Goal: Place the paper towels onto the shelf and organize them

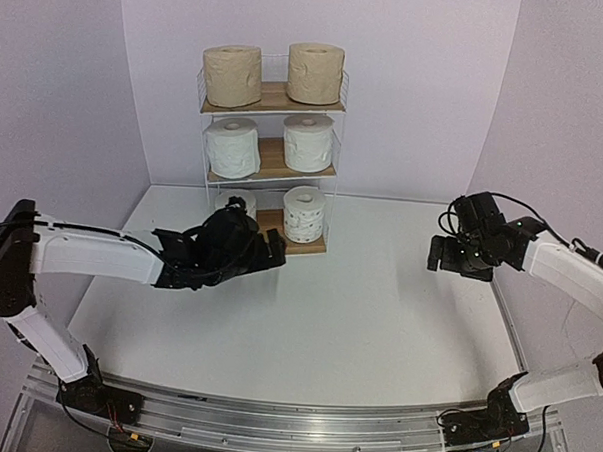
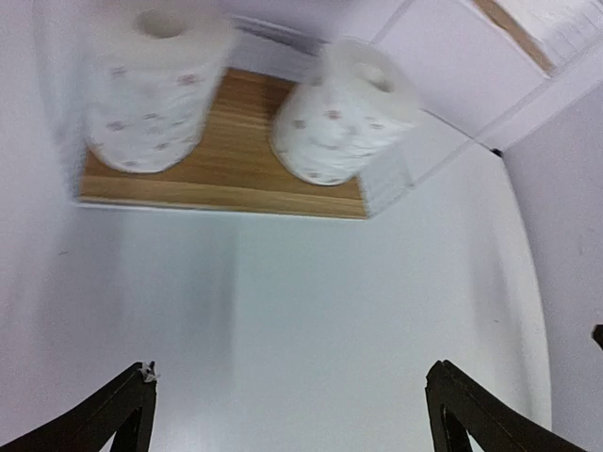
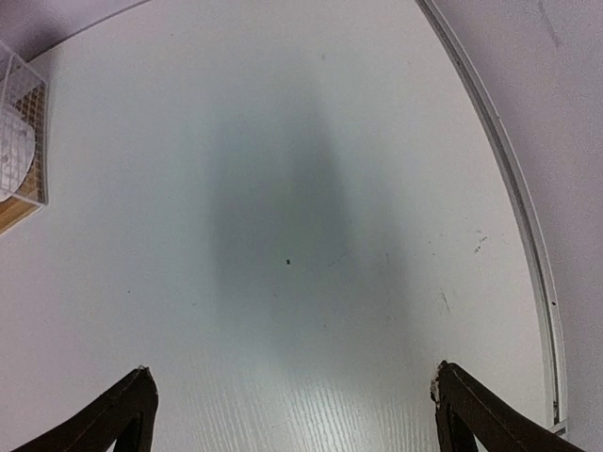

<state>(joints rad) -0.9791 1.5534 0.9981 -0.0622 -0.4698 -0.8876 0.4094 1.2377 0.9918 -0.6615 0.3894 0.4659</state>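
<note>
The shelf point(image 1: 272, 171) stands at the back of the table with six rolls on it. Two tan rolls point(image 1: 232, 76) point(image 1: 315, 73) sit on the top board, two plain white rolls point(image 1: 233, 148) point(image 1: 308, 142) on the middle board, two dotted rolls point(image 1: 304, 214) point(image 1: 245, 201) on the bottom board. The dotted rolls point(image 2: 151, 85) point(image 2: 341, 111) show blurred in the left wrist view on the brown board point(image 2: 240, 151). My left gripper point(image 1: 270, 253) point(image 2: 290, 414) is open and empty just in front of the bottom tier. My right gripper point(image 1: 438, 254) point(image 3: 292, 414) is open and empty over the table at the right.
The white table point(image 1: 348, 308) is walled by pale purple panels on three sides. A raised rim point(image 3: 518, 198) runs along the table's right edge. The shelf's wire side point(image 3: 19, 122) shows at the left edge of the right wrist view.
</note>
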